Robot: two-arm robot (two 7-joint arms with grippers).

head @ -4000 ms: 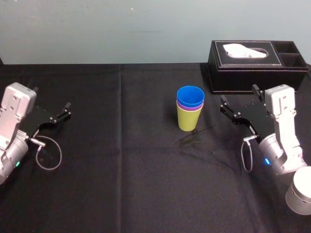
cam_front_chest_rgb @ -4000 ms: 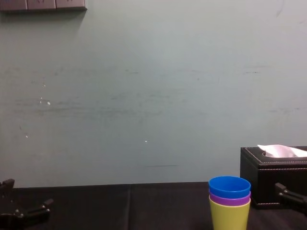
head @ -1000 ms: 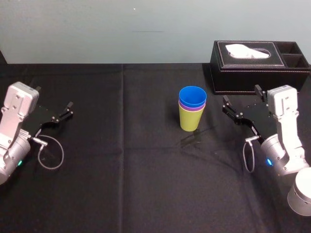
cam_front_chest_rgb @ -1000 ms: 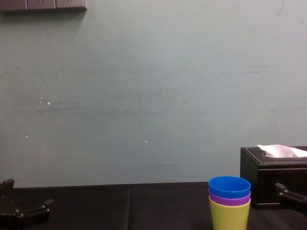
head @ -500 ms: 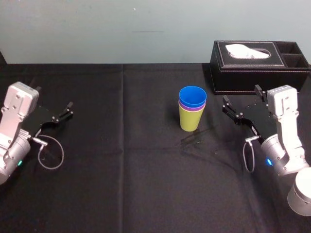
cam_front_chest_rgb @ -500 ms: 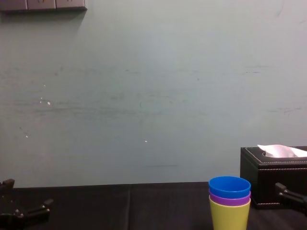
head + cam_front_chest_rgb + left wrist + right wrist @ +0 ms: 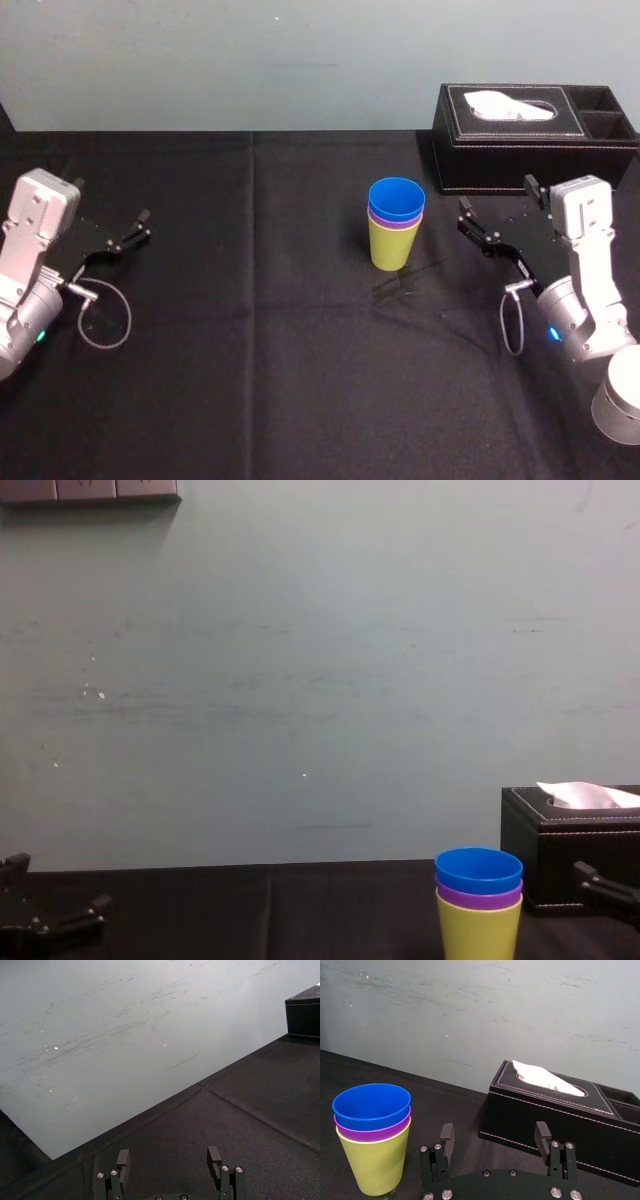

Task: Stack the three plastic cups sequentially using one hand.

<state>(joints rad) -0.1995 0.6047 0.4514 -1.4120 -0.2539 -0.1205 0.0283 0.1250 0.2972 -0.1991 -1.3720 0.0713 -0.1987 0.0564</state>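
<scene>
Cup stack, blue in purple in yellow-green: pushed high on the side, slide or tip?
Likely tips: the nested stack of three tapered plastic cups stands on the narrow base of the yellow-green cup. Probably light, since the blue cup looks empty. Gripped by its rim alone, that cup might lift out.

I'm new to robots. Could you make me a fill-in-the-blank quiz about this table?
1. The blue cup is on top, the purple cup in the middle, the ____ cup at the bottom.
2. The tissue box stands on the robot's ____ of the cups.
3. The left end effector and the right end effector are not shut but ____.
Missing words: yellow-green; right; open
</scene>
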